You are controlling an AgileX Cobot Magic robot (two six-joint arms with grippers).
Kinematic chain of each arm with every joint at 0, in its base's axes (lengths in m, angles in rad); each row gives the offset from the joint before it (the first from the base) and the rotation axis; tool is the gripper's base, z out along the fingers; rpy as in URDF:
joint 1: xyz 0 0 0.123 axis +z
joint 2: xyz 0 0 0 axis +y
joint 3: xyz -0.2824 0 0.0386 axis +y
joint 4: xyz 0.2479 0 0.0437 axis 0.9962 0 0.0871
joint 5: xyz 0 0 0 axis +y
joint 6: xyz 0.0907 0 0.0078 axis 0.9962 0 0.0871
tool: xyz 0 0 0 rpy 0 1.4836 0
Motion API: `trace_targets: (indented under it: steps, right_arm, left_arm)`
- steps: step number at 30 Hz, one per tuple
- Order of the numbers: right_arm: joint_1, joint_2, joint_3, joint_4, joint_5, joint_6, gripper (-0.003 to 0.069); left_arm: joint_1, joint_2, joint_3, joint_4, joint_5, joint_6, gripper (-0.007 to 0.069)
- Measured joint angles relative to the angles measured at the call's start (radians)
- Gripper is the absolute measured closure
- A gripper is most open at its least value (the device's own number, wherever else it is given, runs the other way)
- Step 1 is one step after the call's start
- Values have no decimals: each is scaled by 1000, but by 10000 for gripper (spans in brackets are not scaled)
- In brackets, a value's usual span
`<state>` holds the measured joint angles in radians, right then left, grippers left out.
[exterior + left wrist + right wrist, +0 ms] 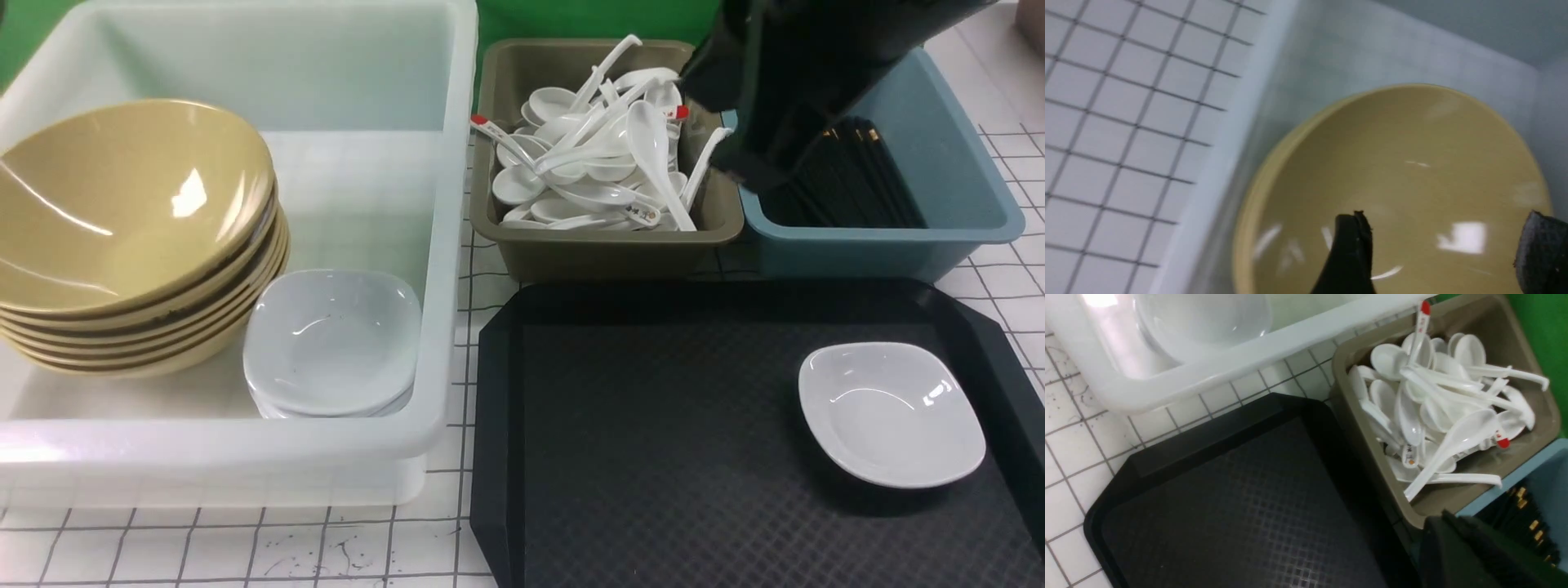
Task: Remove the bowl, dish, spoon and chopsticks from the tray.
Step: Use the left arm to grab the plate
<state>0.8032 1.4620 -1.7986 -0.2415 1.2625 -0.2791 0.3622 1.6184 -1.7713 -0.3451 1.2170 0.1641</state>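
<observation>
In the front view the black tray [653, 425] fills the lower right of the frame on the gridded white worktop [245, 547]. The only thing on it is the small white dish [890, 412], upright near the tray's right edge.

The left half of the frame holds a white tub [457, 204]. Inside it the yellow bowl [122, 196] sits tilted on top of a stack of like bowls [163, 335], and just to the right of them is a short stack of white dishes [331, 343].

At top centre, an olive bin [604, 253] holds a heap of white spoons [563, 171], with a plain white spoon [657, 155] lying across the top. To its right a blue bin [963, 188] holds the black chopsticks [865, 180], partly hidden by the dark right arm [784, 82] that hangs over it.

The left wrist view shows the left jaws apart above the inside of the bowl, with nothing between them. The right jaws are together, a dark mass in the lower right corner of the right wrist view. Whether they pinch anything cannot be told.
</observation>
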Motion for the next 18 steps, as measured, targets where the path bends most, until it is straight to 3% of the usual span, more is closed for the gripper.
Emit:
trace_targets:
  steps: [4, 5, 8, 12, 15, 18]
  right_arm:
    - [0, -24, 15, -2, 1, 18, 610]
    - [0, -44, 37, -6, 1, 28, 610]
    - [0, -73, 73, -7, 0, 45, 610]
    - [0, -142, 152, -12, 0, 69, 610]
    - [1, -210, 218, -32, 1, 104, 610]
    - [1, -309, 297, -94, 2, 177, 610]
  left_arm:
    - [-199, 21, 13, 6, 8, 41, 347]
    - [-324, 55, 33, 37, 16, 71, 467]
    - [-466, 111, 49, 127, 23, 77, 582]
    - [-625, 154, 58, 266, 26, 39, 627]
    - [-719, 159, 58, 273, 26, 27, 632]
    - [-853, 197, 58, 199, -1, 52, 632]
